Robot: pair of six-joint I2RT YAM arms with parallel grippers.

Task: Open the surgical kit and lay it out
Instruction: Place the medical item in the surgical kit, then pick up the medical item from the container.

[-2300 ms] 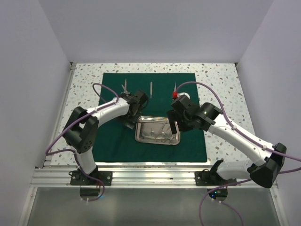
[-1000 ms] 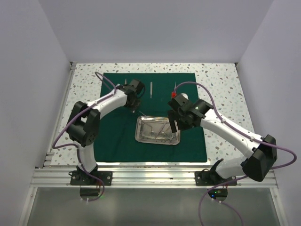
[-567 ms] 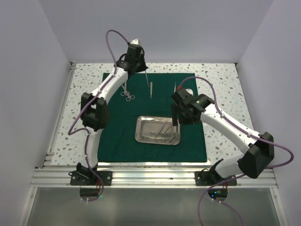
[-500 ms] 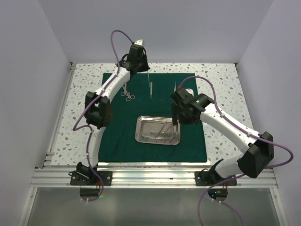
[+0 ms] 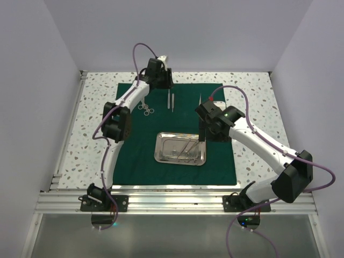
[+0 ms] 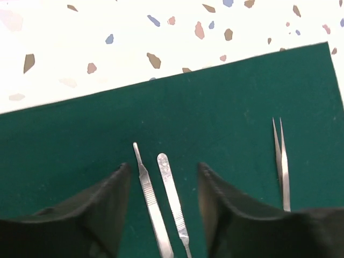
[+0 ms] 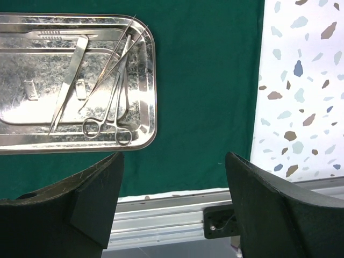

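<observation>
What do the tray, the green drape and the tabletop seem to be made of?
Tray: likely polished steel; it is silvery and gives patchy mirror reflections.
Drape: probably woven cloth; matte dark green, no glare.
Tabletop: white with coloured flecks, like terrazzo; stone or laminate, I cannot tell.

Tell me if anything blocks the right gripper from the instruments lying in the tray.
Nothing visible does. The right gripper hangs open over bare green drape just beside the tray. Only the tray's low rim lies between it and the ring-handled forceps and tweezers inside.
</observation>
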